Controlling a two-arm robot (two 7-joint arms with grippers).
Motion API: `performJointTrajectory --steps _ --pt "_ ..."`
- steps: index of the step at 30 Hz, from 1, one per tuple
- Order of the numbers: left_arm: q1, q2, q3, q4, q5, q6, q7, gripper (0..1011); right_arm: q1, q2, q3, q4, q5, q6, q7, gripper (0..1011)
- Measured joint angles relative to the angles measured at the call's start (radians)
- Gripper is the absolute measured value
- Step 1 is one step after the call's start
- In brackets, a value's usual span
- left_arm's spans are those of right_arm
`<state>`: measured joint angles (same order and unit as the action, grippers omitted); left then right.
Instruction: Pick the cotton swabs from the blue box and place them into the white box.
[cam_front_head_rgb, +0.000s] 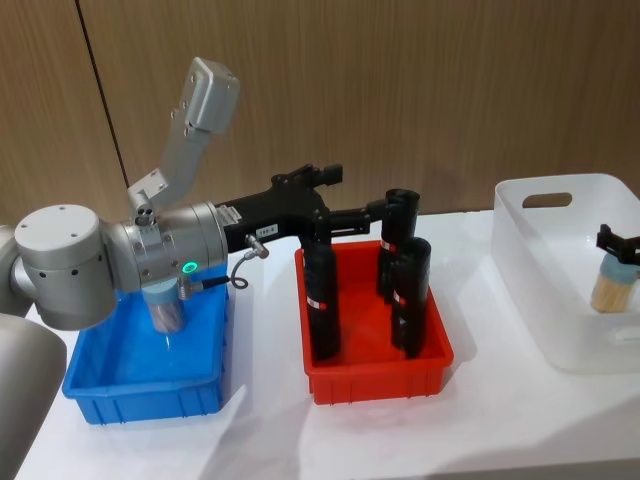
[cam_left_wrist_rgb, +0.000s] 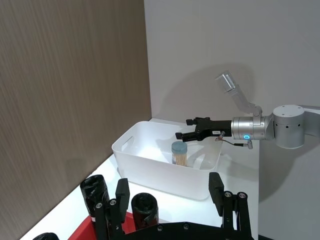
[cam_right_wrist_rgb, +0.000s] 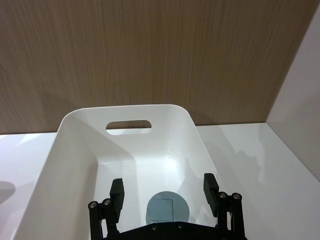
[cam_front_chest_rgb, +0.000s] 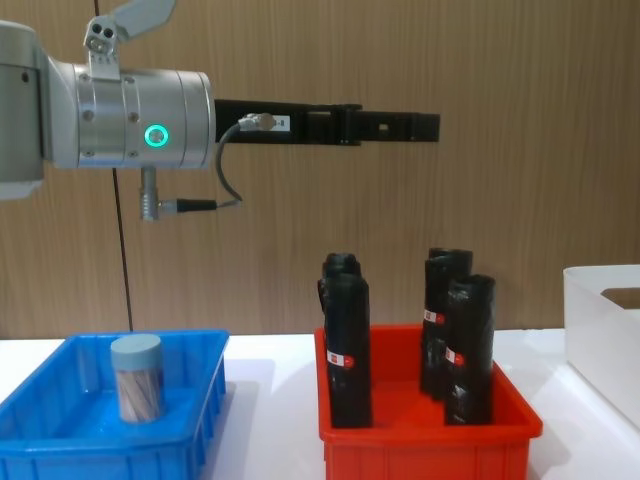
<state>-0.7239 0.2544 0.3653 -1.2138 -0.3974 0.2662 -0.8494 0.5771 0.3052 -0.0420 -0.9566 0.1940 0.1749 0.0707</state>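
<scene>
White table (cam_front_head_rgb: 500, 430), wood wall (cam_front_head_rgb: 450, 90). Right gripper (cam_right_wrist_rgb: 164, 189) spread over a cotton swabs jar (cam_right_wrist_rgb: 167, 210) in the white box (cam_right_wrist_rgb: 75, 150), right of the red bin (cam_front_head_rgb: 380, 380); second jar (cam_front_chest_rgb: 136, 378) in the blue box (cam_front_chest_rgb: 100, 462), left of it. Left gripper (cam_front_chest_rgb: 425, 127) spread, above red bin.

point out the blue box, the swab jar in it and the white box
blue box (cam_front_chest_rgb: 100, 455), chest view, front wall
swab jar (cam_front_chest_rgb: 137, 390), chest view, clear body
white box (cam_front_head_rgb: 525, 260), head view, left wall

swab jar (cam_front_chest_rgb: 136, 378) upright in blue box (cam_front_chest_rgb: 60, 455), second jar (cam_left_wrist_rgb: 179, 154) in white box (cam_left_wrist_rgb: 150, 175).
</scene>
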Motion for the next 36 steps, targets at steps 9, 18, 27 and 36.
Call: performJointTrajectory --steps 9,18,27,36 --pt "0.024 0.006 0.004 -0.020 0.009 -0.012 0.040 1000 -0.029 0.002 -0.008 -0.039 0.005 -0.007 0.000 1002" --pt "0.089 0.023 0.016 -0.075 0.035 -0.045 0.152 1000 -0.111 0.006 -0.035 -0.152 0.018 -0.026 0.000 1002" --pt "0.158 0.042 0.030 -0.135 0.065 -0.082 0.273 1000 -0.198 0.011 -0.062 -0.272 0.032 -0.048 -0.001 1002" --pt "0.229 0.061 0.043 -0.194 0.093 -0.119 0.395 1000 -0.284 0.016 -0.089 -0.390 0.045 -0.068 -0.001 1002"
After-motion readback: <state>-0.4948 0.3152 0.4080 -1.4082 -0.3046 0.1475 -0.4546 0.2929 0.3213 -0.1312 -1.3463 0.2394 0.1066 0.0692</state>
